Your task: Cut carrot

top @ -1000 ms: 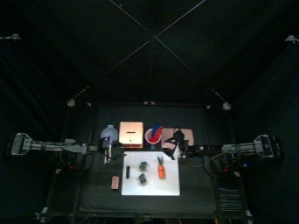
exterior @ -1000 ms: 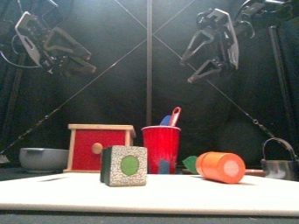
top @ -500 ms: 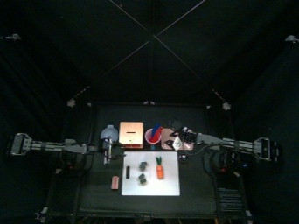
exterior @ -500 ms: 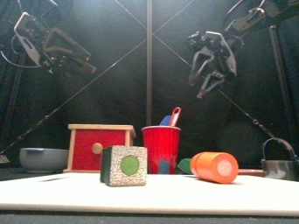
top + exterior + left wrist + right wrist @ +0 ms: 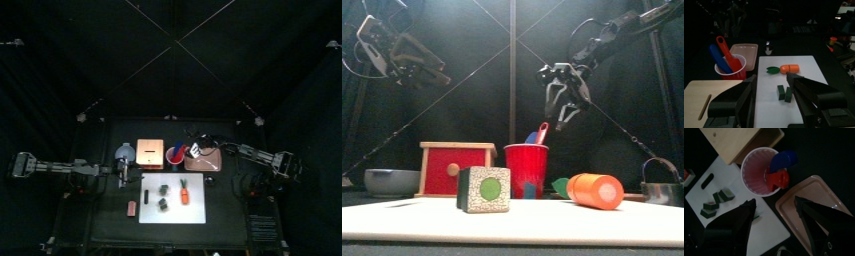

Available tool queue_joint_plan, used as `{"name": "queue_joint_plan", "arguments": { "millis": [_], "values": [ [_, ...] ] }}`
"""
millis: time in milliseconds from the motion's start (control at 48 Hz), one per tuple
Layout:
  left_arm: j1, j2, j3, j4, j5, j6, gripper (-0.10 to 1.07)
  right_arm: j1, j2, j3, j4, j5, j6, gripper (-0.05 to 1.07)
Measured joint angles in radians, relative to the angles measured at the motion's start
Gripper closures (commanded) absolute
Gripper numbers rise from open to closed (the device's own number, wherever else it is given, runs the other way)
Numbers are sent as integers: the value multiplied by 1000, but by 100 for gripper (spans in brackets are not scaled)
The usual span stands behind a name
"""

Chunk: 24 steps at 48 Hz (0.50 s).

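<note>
The carrot (image 5: 789,68) lies on the white board (image 5: 811,85) on the bench. It is a short orange piece with green leaves at one end. In the top view the carrot (image 5: 185,191) lies with its long side running from the back of the bench to the front. Two dark green blocks (image 5: 785,93) lie on the board near it.

The right jaws (image 5: 563,112) hang in the air above the red cup (image 5: 527,170). They are spread wide and hold nothing. The right wrist view looks down into the cup (image 5: 759,170), and a red tool (image 5: 779,180) and a blue tool (image 5: 784,160) stick out of it. So the cup is right under these jaws. The carrot is off to one side, toward the front of the bench. I think the right arm is going for a tool in the cup, maybe a knife to cut with.

The left jaws (image 5: 425,72) hang high on the left side. They are spread wide too and hold nothing. The left wrist view looks down the board, and the carrot lies ahead of these jaws, a bit past the green blocks. The left arm looks like the one to hold the carrot down. To grab it well, its jaws should close across the thin way, not along the long way.

A wood box (image 5: 454,168) stands beside the cup. A pink tray (image 5: 816,200) lies on the cup's other side.
</note>
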Motion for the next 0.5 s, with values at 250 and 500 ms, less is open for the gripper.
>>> {"name": "queue_joint_plan", "arguments": {
  "millis": [250, 500],
  "values": [
    [2, 0, 14, 0, 0, 0, 11, -34, 173, -149, 54, 155, -71, 9],
    [0, 0, 29, 0, 0, -3, 11, -32, 250, -210, 75, 195, -84, 17]
  ]
}}
